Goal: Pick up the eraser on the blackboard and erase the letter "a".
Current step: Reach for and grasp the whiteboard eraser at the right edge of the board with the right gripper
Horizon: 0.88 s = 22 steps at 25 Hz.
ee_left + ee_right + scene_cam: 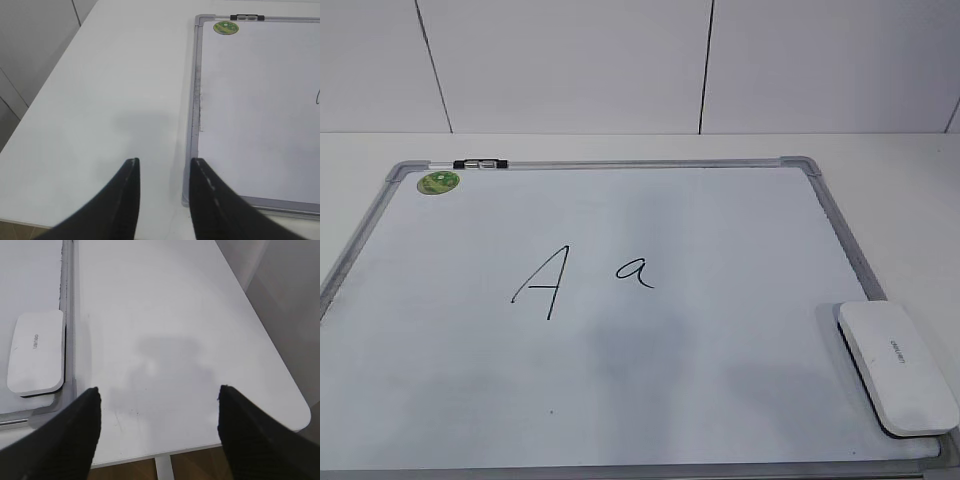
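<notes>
Both grippers idle, fingers apart, empty. Right gripper (157, 407) hovered over worktop (170, 315); eraser (37, 352) needed square, centred, across-width grasp on blackboard (720, 230) corner.

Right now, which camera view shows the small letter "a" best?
The exterior view shows it best: the letter "a" appears whole, near the middle of the blackboard, right of the capital "A". The left wrist view shows only a bit of a black stroke at its right edge; which letter it belongs to is unclear. The right wrist view shows no writing.
</notes>
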Motion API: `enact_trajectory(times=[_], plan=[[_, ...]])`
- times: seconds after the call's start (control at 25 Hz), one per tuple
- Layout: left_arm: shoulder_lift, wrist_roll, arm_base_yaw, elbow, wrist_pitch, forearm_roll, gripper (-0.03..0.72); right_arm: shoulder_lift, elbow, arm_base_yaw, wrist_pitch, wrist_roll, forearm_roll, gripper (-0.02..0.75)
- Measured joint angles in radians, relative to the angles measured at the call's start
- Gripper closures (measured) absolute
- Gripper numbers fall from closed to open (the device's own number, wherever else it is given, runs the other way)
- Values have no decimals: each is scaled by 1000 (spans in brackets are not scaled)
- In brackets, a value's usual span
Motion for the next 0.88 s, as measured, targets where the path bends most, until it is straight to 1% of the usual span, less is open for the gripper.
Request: enact_trajectory(times=[0.52, 0.72, 0.88], plan=[[0, 0, 0, 0, 0, 0, 452, 0, 0, 0, -3, -3, 7, 169], [0, 0, 0, 0, 0, 0, 452, 0, -9, 0, -25, -26, 89, 169], [0, 0, 0, 0, 0, 0, 452, 0, -23, 0, -92, -44, 175, 169]])
